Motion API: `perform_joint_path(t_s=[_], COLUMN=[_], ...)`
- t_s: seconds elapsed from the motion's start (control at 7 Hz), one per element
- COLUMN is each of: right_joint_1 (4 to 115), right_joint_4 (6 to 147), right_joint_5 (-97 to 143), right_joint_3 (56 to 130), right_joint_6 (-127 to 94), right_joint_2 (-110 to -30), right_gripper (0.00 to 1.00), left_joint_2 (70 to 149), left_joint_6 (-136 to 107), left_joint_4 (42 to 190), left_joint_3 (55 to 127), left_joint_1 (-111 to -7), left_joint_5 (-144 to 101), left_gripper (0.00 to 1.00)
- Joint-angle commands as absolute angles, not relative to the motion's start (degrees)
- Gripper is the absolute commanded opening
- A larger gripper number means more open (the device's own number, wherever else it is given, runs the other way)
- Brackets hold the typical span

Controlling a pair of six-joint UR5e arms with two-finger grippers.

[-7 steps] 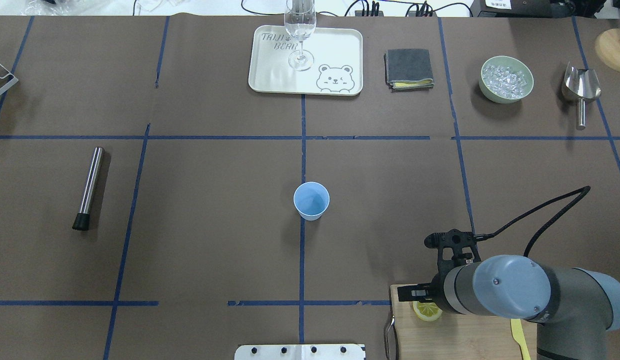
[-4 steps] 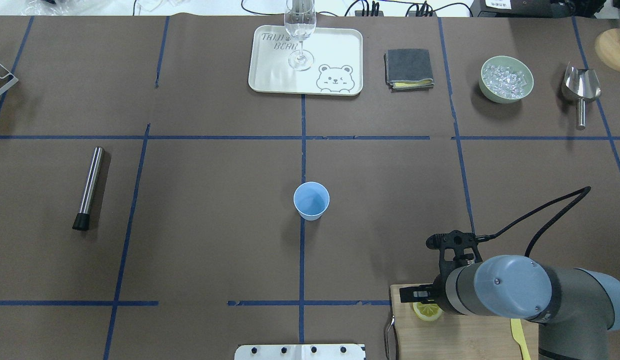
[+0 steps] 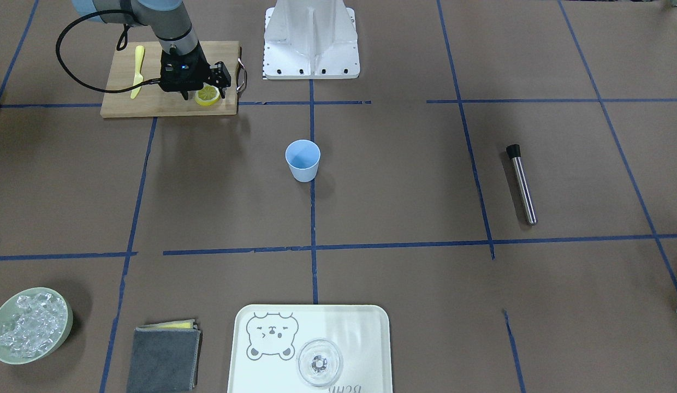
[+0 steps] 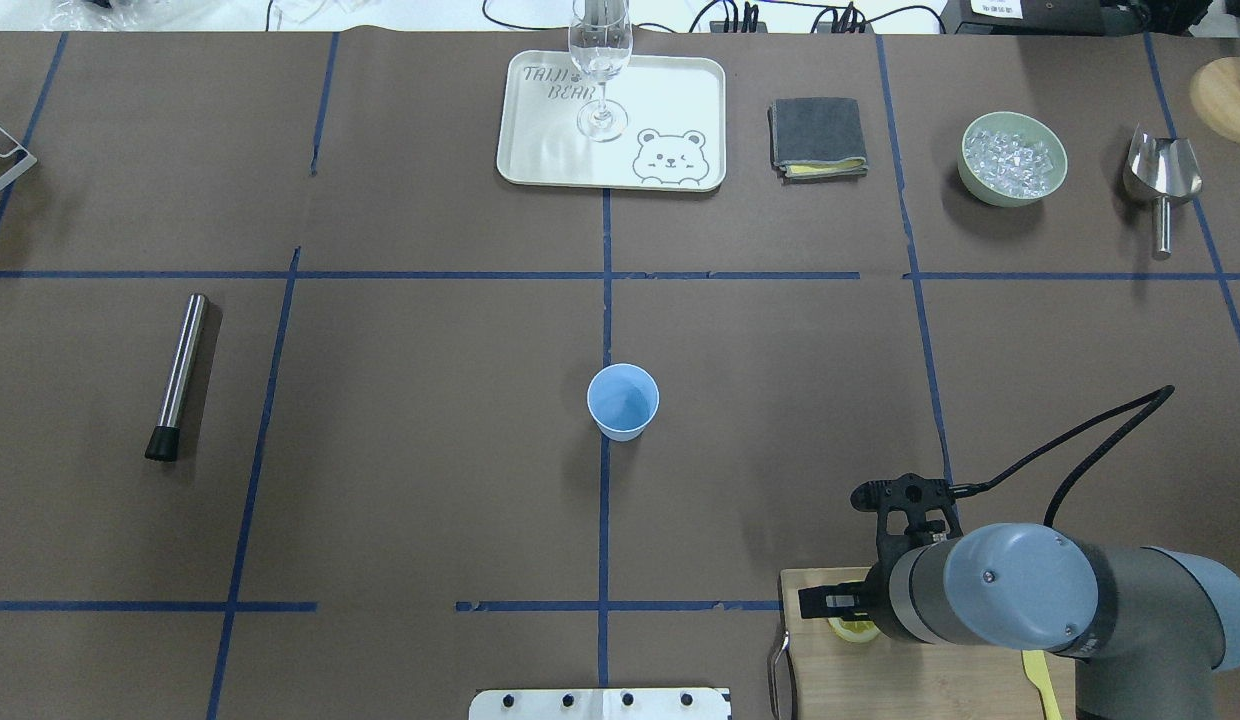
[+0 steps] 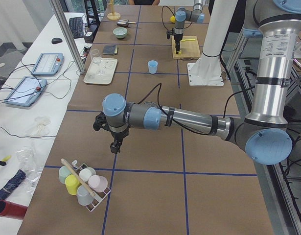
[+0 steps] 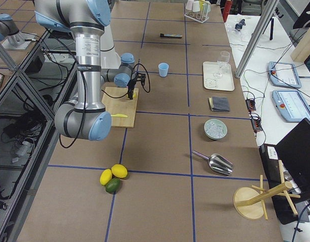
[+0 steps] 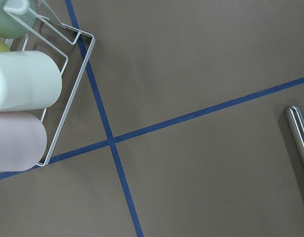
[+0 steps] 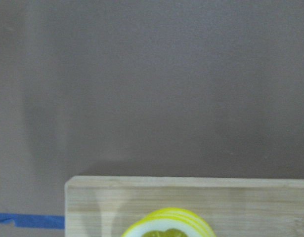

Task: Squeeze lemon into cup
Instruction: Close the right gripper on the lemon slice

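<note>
The light-blue cup (image 4: 623,400) stands upright at the table's middle, also in the front view (image 3: 303,159). The lemon slice (image 3: 207,96) lies at the corner of a wooden cutting board (image 3: 153,103). It looks stacked on a second slice in the right wrist view (image 8: 167,224). My right gripper (image 3: 203,93) points down over the lemon, with its jaws apart on either side of it. In the overhead view the wrist hides most of the lemon (image 4: 852,629). My left gripper (image 5: 116,146) hangs far off to the left near a cup rack, and I cannot tell whether it is open.
A yellow plastic knife (image 3: 137,71) lies on the board. At the far side are a tray (image 4: 680,100) with a wine glass (image 4: 600,60), a grey cloth (image 4: 818,137), a bowl of ice (image 4: 1013,158) and a metal scoop (image 4: 1162,180). A steel muddler (image 4: 178,375) lies at the left.
My right wrist has shifted slightly toward the robot's side and over the lemon, which now shows less in the overhead view. The cup has not moved.
</note>
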State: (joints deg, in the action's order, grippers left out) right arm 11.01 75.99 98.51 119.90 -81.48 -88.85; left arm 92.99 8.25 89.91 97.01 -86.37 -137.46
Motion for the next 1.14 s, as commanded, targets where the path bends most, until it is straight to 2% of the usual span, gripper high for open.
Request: perform_joint_path(t_s=[0.0, 0.14, 0.29, 0.43, 1.0], right_joint_1=[10.37, 10.37, 10.46, 10.55, 10.81], right_joint_4=[76.03, 76.03, 76.03, 76.03, 76.03], right_joint_5=[98.44, 98.35, 98.35, 98.44, 98.44], right_joint_3=[119.62, 119.62, 119.71, 119.97, 123.65], right_joint_6=[-81.83, -81.83, -81.83, -81.83, -81.83], right_joint_2=[-89.03, -89.03, -89.03, -89.03, -91.66], right_gripper=[0.96, 0.76, 0.5, 0.41, 0.4], left_joint_2=[92.99, 92.99, 92.99, 92.99, 92.99], left_joint_6=[8.26, 8.17, 8.26, 8.17, 8.17], left_joint_4=[89.91, 89.91, 89.91, 89.91, 89.91], left_joint_3=[97.12, 97.12, 97.03, 97.12, 97.21], left_joint_1=[-86.4, -86.31, -86.31, -86.4, -86.4], left_joint_5=[-137.55, -137.55, -137.55, -137.55, -137.55], left_gripper=[1.0, 1.0, 1.0, 1.0, 1.0])
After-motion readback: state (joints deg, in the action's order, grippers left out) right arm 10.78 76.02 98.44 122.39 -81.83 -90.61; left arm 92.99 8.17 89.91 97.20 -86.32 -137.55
